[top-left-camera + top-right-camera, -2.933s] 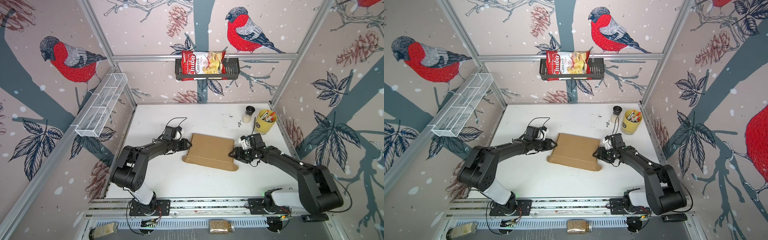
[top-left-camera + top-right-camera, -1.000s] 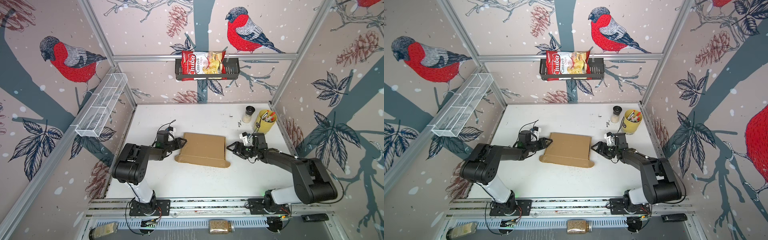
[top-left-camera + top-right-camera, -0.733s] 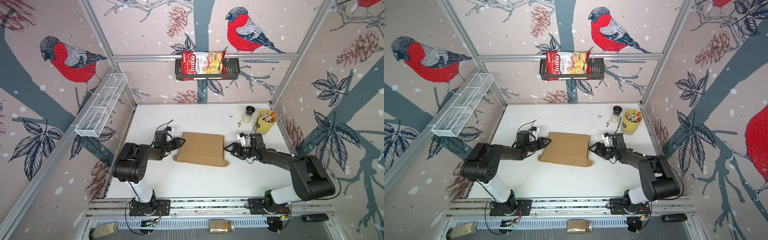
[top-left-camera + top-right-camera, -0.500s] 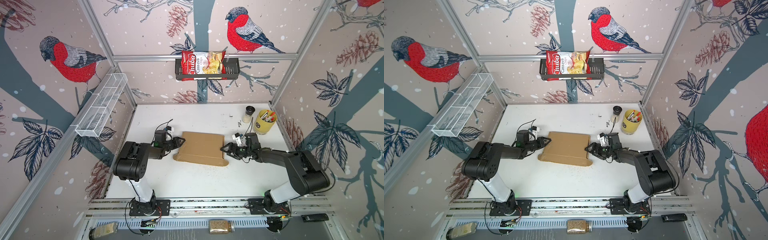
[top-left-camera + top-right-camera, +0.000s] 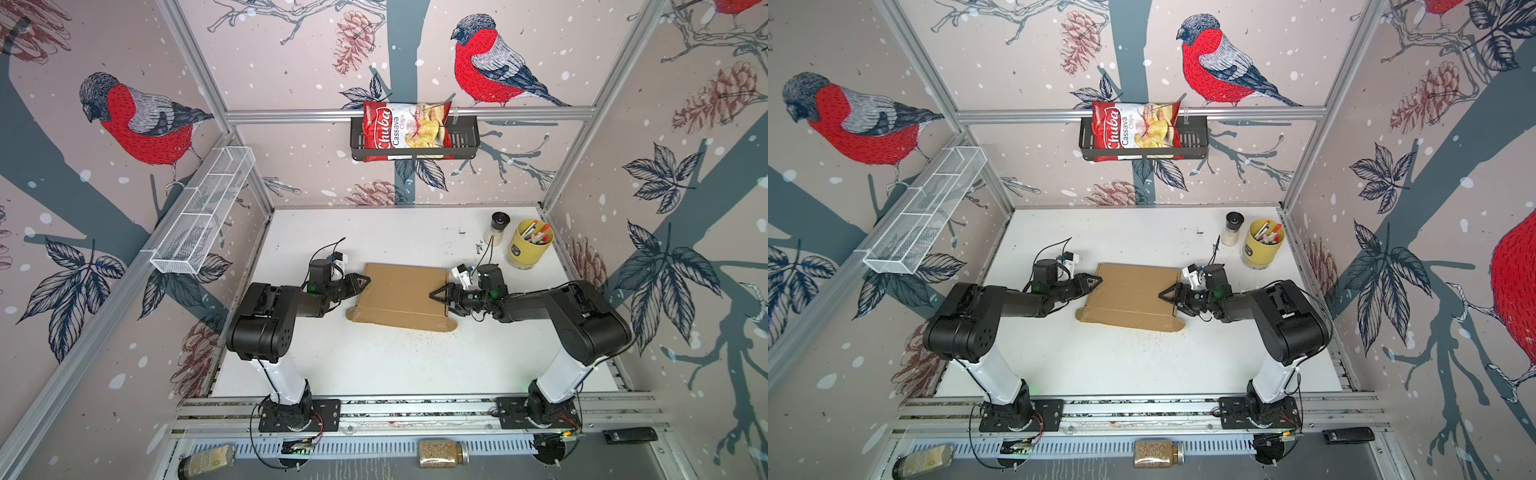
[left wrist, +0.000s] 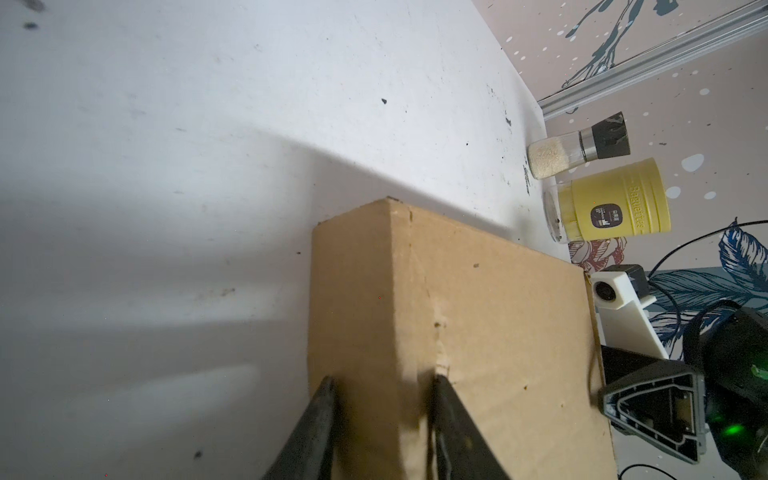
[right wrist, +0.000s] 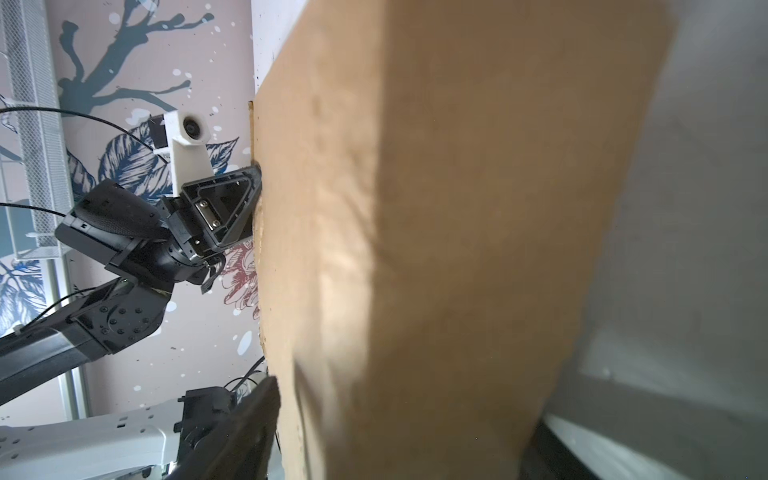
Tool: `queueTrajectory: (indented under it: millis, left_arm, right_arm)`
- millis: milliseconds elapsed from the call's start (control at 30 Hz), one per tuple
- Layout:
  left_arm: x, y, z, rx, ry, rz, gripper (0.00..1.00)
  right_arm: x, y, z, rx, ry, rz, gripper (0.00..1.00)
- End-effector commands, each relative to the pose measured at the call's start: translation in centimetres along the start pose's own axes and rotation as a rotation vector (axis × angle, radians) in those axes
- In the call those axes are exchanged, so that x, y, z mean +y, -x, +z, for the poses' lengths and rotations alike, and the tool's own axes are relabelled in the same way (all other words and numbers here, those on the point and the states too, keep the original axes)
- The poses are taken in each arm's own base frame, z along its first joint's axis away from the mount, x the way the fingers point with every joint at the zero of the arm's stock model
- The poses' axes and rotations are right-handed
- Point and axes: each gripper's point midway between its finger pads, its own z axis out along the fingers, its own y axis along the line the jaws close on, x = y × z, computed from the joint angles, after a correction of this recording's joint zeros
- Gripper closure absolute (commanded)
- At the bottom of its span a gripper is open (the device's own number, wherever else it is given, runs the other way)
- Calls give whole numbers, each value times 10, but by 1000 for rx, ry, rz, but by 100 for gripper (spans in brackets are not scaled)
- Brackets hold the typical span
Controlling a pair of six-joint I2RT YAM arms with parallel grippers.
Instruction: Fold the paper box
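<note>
**1. Box.** The paper box point(image 5: 401, 297) point(image 5: 1129, 295) lies flat on the table point(image 5: 374, 365), folded to a shallow closed shape. It sits directly btwn the two grippers, one short end facing each. A flap w/ rounded corners runs along the long side nearest the arm bases.

**2. L gripper** point(image 5: 362, 284) point(image 5: 1094, 284). Positioned at the box's near short end, toward the far corner. Jaws are clamped on that end. In the left wrist view point(image 6: 384, 386), one finger point(image 6: 446, 411) rests on the top face just past the edge. The other sits low on the outer side of the end wall, w/ the wall btwn them.

**3. R gripper** point(image 5: 440, 303) point(image 5: 1169, 301). Positioned at the opposite short end, pointing at the L gripper across the box. Jaws stand wide, one finger over the top face, the other down at table level. In the right wrist view point(image 7: 403, 407) the box end fills the gap btwn the fingers. That view is blurred, so cannot tell whether the pads press on the cardboard.

**4. Other items.** A shaker point(image 5: 496, 228) and a yellow tin point(image 5: 530, 245) holding pens stand behind the R gripper, toward the back wall, just beside each other and well apart from the box.
</note>
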Motion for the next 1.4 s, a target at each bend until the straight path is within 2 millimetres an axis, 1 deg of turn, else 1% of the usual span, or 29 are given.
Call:
queueTrajectory:
  millis: [0, 100, 200, 300, 400, 500, 533, 600, 667, 700, 767, 800, 833, 900, 967, 1033, 1100, 1133, 1167, 1200, 1267, 1333, 1367]
  left_arm:
    - [42, -30, -5, 77, 197, -105, 59]
    - [30, -22, -6, 54, 152, -107, 53]
    - [10, -7, -11, 16, 91, -97, 45]
    - [-11, 13, -24, -36, 72, -47, 36]
    - [-23, 35, -43, -97, 134, 38, 27]
    - [-27, 63, -73, -215, 266, 145, 16]
    - [-29, 74, -87, -268, 318, 180, 12]
    - [-34, 96, -117, -393, 412, 216, 6]
    - [-39, 116, -154, -562, 502, 199, 4]
    - [-41, 123, -172, -640, 527, 181, 3]
    - [-50, 127, -203, -773, 545, 164, 3]
    - [-61, 129, -213, -820, 515, 201, 3]
    - [-77, 130, -218, -841, 467, 272, 4]
    - [-104, 131, -218, -800, 393, 387, 14]
    - [-133, 123, -202, -668, 291, 545, 20]
    - [-152, 110, -187, -556, 235, 618, 27]
    - [-173, 88, -170, -457, 244, 770, 30]
    - [-181, 74, -162, -411, 275, 871, 30]
    - [-192, 56, -153, -364, 297, 982, 30]
    - [-198, 42, -147, -331, 316, 1066, 29]
    - [-209, 13, -136, -269, 341, 1231, 25]
    - [-214, -8, -130, -219, 347, 1329, 18]
    - [-217, -20, -127, -179, 322, 1372, 14]
  right_arm:
    - [18, 6, -1, -25, 79, 2, 28]
    - [21, 8, -3, -37, 92, 19, 33]
    - [23, 8, -4, -40, 96, 32, 36]
    - [25, 9, -6, -43, 103, 40, 39]
    - [30, 11, -9, -46, 114, 47, 41]
    - [39, 11, -12, -39, 137, 56, 43]
    - [42, 11, -13, -34, 143, 59, 43]
    - [48, 10, -16, -23, 150, 63, 44]
    - [53, 9, -21, -9, 159, 69, 44]
    - [55, 9, -23, -5, 160, 73, 44]
    - [58, 7, -28, 15, 162, 90, 45]
    - [59, 6, -30, 25, 164, 101, 45]
    - [60, 5, -32, 33, 161, 113, 45]
    - [60, 6, -36, 42, 149, 139, 47]
    - [65, 9, -40, 42, 150, 154, 48]
    - [72, 11, -43, 37, 158, 164, 49]
    - [76, 13, -45, 38, 164, 180, 50]
    - [76, 13, -46, 37, 165, 195, 51]
    - [77, 13, -46, 38, 171, 208, 51]
    - [78, 13, -47, 38, 176, 220, 52]
    - [81, 13, -48, 42, 199, 250, 53]
    - [82, 15, -51, 39, 215, 283, 54]
    - [84, 16, -52, 37, 221, 293, 54]
